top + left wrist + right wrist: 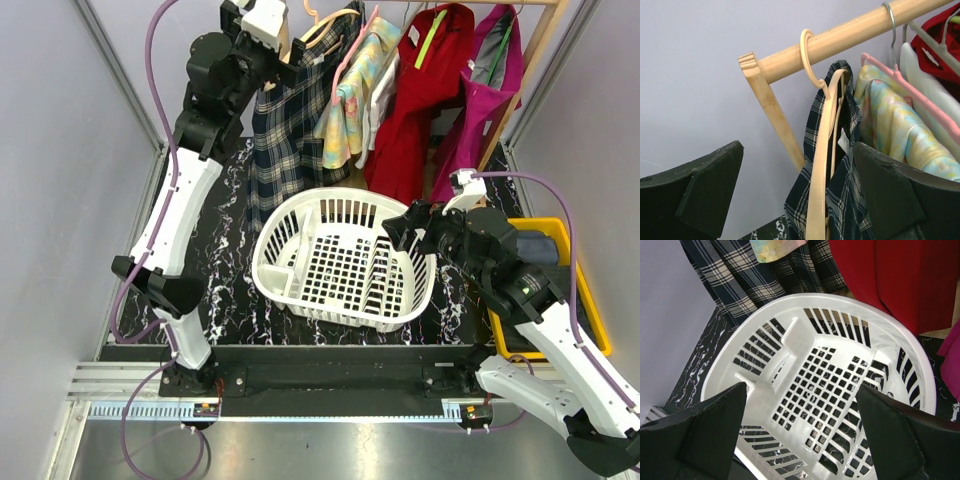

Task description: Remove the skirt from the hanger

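The dark navy plaid skirt hangs on a beige hanger at the left end of the wooden rod. My left gripper is raised to the hanger's shoulder. In the left wrist view it is open, with the hanger and the skirt's waist between its jaws, nearer the right finger. The hanger's ring hooks over the rod. My right gripper is open and empty above the right side of the white laundry basket. The right wrist view shows the basket rim and the skirt's hem.
A pastel tie-dye garment on a pink hanger hangs right beside the skirt, then a red dress and a magenta garment. A yellow bin sits at the right. The rack's slanted wooden post is left of the skirt.
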Motion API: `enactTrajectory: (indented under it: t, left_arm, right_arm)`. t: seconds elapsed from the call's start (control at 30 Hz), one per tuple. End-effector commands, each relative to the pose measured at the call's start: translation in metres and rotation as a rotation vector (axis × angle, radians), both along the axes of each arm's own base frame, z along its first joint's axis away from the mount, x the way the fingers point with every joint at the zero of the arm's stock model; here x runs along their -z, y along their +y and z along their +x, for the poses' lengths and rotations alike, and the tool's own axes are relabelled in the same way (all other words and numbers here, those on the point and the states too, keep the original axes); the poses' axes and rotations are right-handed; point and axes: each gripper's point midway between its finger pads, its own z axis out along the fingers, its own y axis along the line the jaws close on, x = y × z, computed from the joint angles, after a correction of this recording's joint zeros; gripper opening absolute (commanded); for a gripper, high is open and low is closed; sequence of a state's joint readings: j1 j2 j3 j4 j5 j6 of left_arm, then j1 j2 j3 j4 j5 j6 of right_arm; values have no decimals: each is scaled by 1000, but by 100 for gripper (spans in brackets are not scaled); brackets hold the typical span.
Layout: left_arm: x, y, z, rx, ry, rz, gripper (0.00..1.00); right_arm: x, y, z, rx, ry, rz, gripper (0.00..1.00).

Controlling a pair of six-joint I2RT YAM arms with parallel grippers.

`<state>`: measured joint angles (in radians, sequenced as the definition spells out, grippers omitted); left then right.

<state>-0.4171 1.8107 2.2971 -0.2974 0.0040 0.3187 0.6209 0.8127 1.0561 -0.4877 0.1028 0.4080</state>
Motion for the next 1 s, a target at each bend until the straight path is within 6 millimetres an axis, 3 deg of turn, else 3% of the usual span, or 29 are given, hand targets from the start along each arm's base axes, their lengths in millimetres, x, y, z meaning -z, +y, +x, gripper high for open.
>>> enactTrajectory:
  t: [0.0, 0.13, 0.37, 0.7, 0.8, 0.97]
  left_arm:
    - [-19, 1, 5, 61, -22, -90, 99]
    - [-6, 5, 17, 64, 13, -105, 99]
    - [30, -10, 23, 110, 108, -64, 99]
    - [67, -30, 15, 159, 200, -17, 95]
    - [73, -32, 18, 158, 217, -20, 88]
    - [58, -32, 23, 146, 186, -44, 80]
  right_arm:
    - [-27, 7, 0, -28, -69, 55, 100]
    - [-31, 5, 0, -23, -82, 54, 100]
    - [-28, 7, 4, -16, -77, 48, 100]
    - [-28, 6, 7, -3, -83, 41, 100]
    - [-29, 5, 6, -4, -85, 41, 99]
    - [-26, 5, 3, -12, -79, 44, 99]
